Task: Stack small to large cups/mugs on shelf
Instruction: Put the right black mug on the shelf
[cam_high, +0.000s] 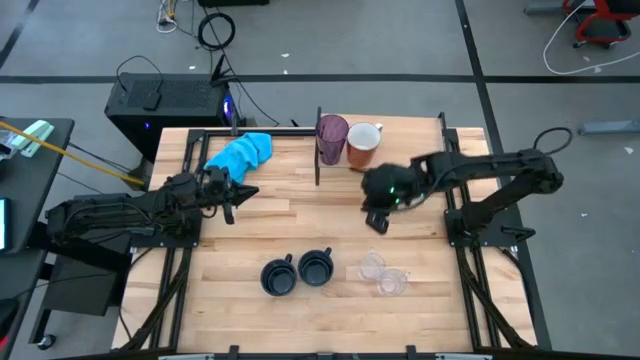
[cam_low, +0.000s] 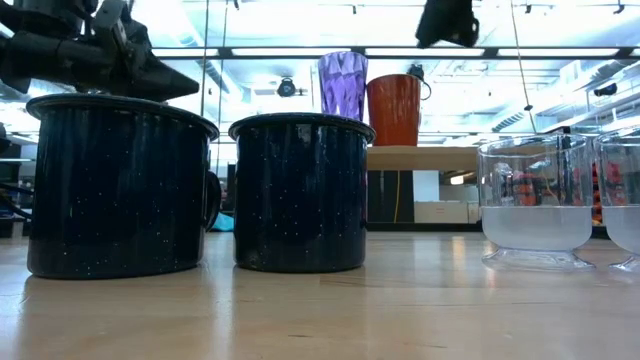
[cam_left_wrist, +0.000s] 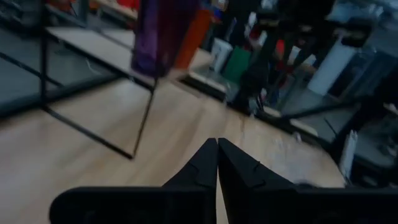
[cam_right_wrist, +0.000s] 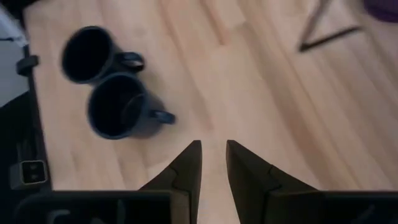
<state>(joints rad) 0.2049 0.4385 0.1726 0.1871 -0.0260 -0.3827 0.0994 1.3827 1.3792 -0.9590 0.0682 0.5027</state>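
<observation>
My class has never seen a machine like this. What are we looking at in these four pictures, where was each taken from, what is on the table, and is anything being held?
This is a robot with two dark arms at a wooden table. One picture looks straight down, one looks level across the tabletop, and two come from cameras on the arms' wrists.

The left pincer is shut and empty, near the bright blue cloth. The right pincer is slightly open and empty, above bare wood.

On the raised shelf stand a purple tumbler and an orange mug. On the table's near side stand two dark navy mugs and two small clear cups. Nothing is held.
</observation>
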